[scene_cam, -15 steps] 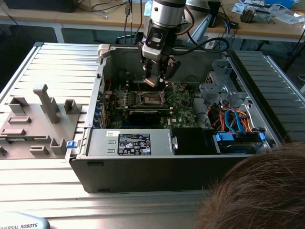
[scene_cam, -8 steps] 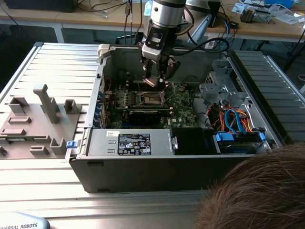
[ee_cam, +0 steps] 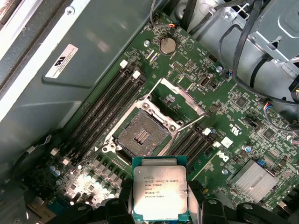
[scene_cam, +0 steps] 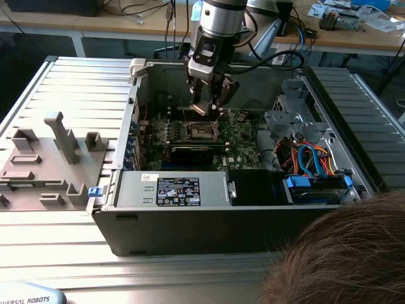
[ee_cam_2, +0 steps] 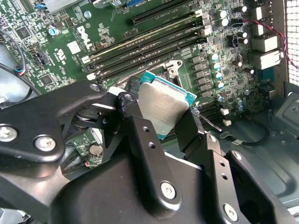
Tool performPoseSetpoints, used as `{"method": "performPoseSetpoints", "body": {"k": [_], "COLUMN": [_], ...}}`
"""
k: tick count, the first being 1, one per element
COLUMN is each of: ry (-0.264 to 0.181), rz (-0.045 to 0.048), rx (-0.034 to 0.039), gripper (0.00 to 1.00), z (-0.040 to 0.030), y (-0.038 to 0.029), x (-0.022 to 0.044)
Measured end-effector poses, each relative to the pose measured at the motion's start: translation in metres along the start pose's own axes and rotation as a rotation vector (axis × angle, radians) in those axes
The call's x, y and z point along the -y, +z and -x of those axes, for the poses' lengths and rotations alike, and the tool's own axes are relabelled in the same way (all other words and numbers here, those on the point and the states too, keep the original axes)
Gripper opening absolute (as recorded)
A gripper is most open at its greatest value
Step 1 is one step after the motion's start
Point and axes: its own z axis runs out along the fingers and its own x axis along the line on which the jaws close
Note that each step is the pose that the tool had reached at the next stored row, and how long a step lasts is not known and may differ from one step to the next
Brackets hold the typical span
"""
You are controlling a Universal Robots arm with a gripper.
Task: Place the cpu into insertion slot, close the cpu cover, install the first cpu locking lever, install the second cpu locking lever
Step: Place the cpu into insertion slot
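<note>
My gripper (scene_cam: 204, 106) hangs inside an open computer case, shut on the cpu (ee_cam: 160, 192), a flat silver-topped chip with a green edge. In both wrist views the chip sits clamped between the two black fingers (ee_cam_2: 140, 126). The cpu (ee_cam_2: 163, 105) hovers above the green board, apart from it. The insertion slot (ee_cam: 141, 136) is a dark square socket with a silver rim and lies bare beside the chip. Its cpu cover (ee_cam: 184, 96) stands swung open on the right side of the socket. In the exterior view the insertion slot (scene_cam: 201, 131) lies just below my gripper.
Memory slots (ee_cam: 103, 112) flank the socket. A long black card (scene_cam: 193, 154) sits in front of it, with a power supply (scene_cam: 183, 190) nearer still. A drive cage (scene_cam: 297, 107) and coloured cables (scene_cam: 310, 158) fill the exterior view's right. A person's hair (scene_cam: 342, 253) shows at the lower right.
</note>
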Motion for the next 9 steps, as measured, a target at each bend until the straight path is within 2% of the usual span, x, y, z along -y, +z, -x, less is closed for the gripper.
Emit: {"method": "performPoseSetpoints", "body": {"k": [9], "ry": [0.004], "rz": [0.0], "rx": [-0.0004], "gripper": [0.55], "z": [0.0], "y": [0.0004], "x": [-0.0001]}}
